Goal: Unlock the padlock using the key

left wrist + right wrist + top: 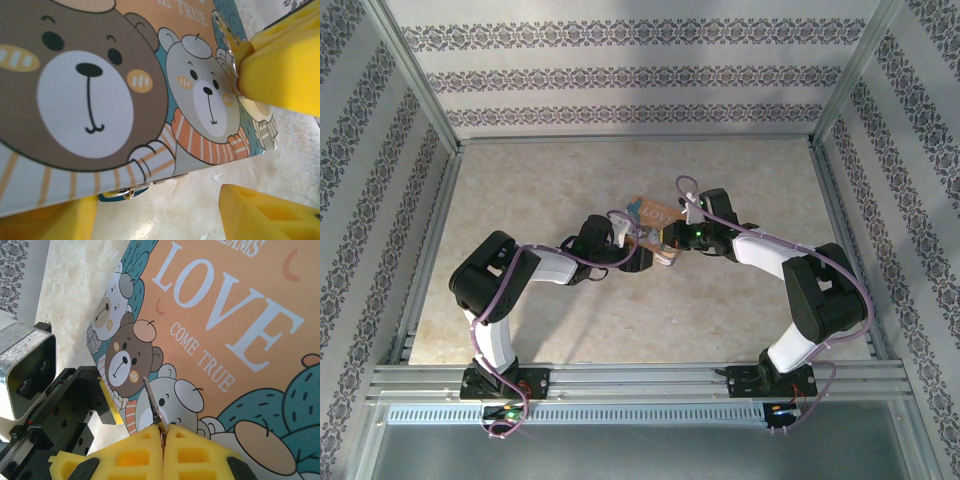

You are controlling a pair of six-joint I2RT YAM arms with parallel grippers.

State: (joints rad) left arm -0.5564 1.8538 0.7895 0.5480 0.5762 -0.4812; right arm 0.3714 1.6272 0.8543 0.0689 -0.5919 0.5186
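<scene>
Marbled tabletop (pixel 570 320); bear-print cover cropped, key (pixel 151 399) half-hidden in clamped R end effector (pixel 163 432), L end effector (pixel 155 212) spread.

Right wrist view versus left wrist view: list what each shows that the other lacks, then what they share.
Right wrist: the LOVE lettering on the bear-print cover, and the left arm's silver camera. Left wrist: a gold fitting on the cover's lower edge, and that the left gripper is open. Both: the brown bear, the grey bear, and the right gripper shut on the key.

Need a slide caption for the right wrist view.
Right pincer shut on the silvery key, blade pointing up across the orange LOVE cover and its bear print.
</scene>
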